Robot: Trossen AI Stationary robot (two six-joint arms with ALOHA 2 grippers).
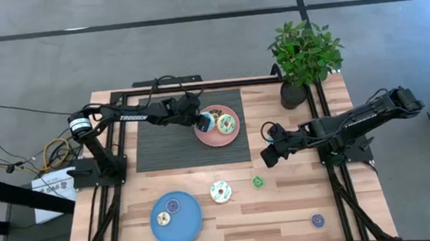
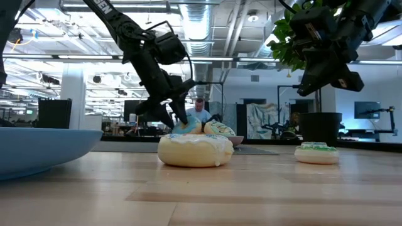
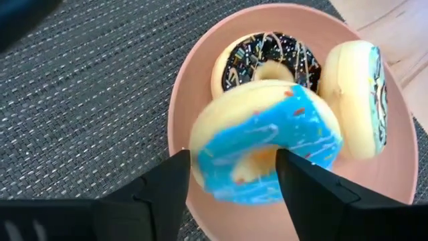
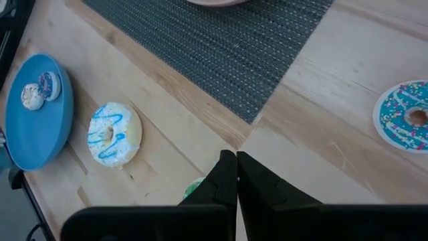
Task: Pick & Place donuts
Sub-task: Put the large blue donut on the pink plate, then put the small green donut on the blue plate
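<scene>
Left gripper (image 3: 231, 177) opens around the blue-iced donut (image 3: 267, 144), frame centre; looks light, rigid, slick icing. Right gripper (image 4: 236, 175) pressed together.

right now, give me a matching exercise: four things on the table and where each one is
Things:
1. blue-iced donut
2. brown-iced donut
3. small green donut
4. small purple donut

Places:
a. on the blue plate
b. on bare wood, near the right end effector
c. between the left end effector's fingers
d. lying on the pink plate

Pairs: 1-c, 2-d, 3-b, 4-a
</scene>
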